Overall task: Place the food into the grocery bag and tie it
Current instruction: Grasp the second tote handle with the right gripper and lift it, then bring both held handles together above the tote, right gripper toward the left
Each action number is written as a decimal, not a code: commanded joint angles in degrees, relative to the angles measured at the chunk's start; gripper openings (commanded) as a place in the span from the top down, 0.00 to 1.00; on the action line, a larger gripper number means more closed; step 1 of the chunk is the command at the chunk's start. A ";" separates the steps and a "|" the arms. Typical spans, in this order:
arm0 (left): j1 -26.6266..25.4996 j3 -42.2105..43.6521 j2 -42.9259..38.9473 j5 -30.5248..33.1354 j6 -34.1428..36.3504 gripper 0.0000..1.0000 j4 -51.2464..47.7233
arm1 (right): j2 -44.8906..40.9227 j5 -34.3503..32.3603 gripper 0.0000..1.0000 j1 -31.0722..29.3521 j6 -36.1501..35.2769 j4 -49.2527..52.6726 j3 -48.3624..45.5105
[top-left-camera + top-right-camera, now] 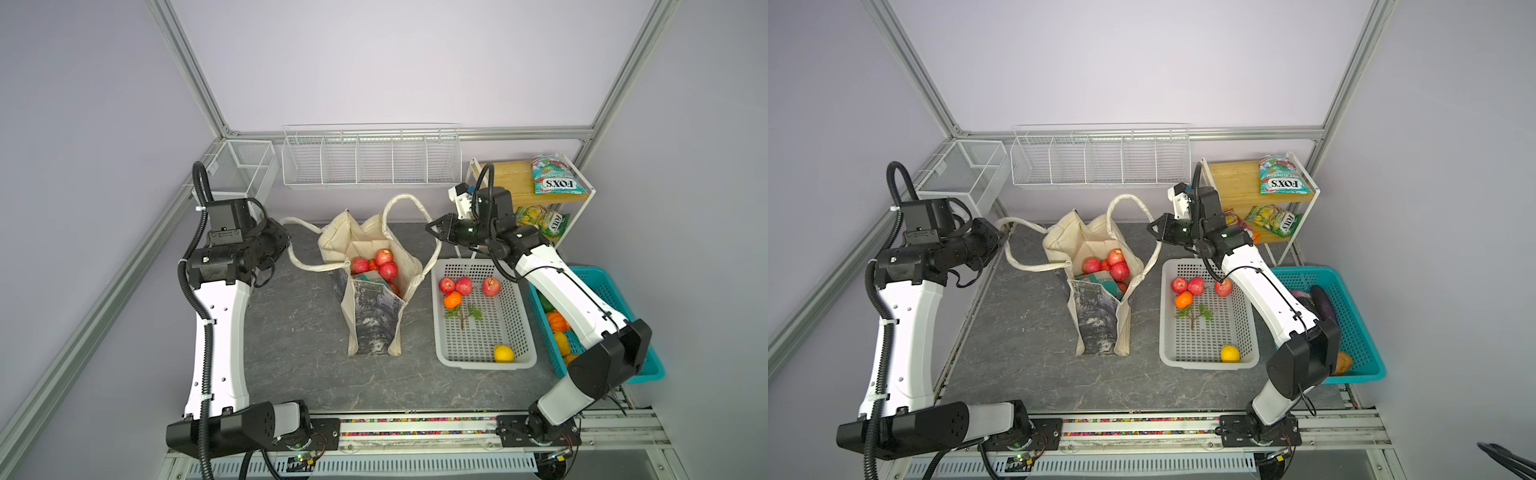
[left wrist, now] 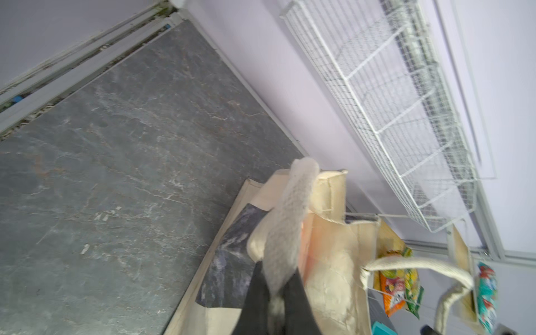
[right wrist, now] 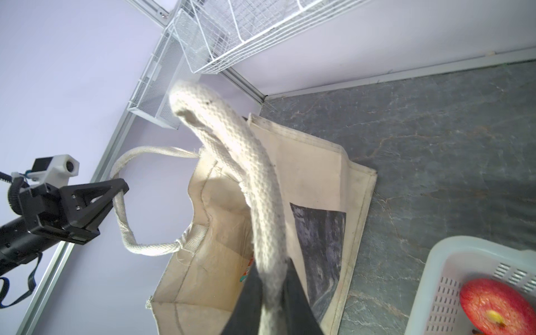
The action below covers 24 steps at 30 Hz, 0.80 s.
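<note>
Right wrist | left fingers [image 3: 114, 187] pinch a grocery bag [image 3: 313, 174] handle [image 3: 162, 151] | right fingers [image 3: 300, 307] pinch the other | white basket [image 3: 435, 261] beside bag

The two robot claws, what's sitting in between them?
The cream bag, open with red apples inside, stands between the left gripper and right gripper; both top views show it.

Robot lab cell, aluminium frame [image 1: 196, 79], plain lilac walls [image 1: 395, 62], base rail [image 1: 415, 432]
</note>
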<state>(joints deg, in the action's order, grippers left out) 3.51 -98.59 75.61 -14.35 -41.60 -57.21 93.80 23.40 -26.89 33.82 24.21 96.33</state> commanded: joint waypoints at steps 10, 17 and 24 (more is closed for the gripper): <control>-9.98 -14.54 7.59 -3.84 0.60 1.00 1.50 | 1.13 4.37 0.92 -5.87 -11.76 -4.21 7.10; -15.60 -20.45 12.92 -4.16 0.43 1.00 2.28 | 4.15 5.23 0.93 -8.65 -14.46 -3.71 9.81; -18.65 -25.09 16.86 -6.21 0.56 1.00 1.91 | 6.33 6.48 0.93 -11.31 -16.54 -5.73 10.01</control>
<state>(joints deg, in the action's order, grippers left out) -14.24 -120.81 91.66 -18.72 -41.52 -56.90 99.18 27.51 -36.91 19.73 20.73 105.12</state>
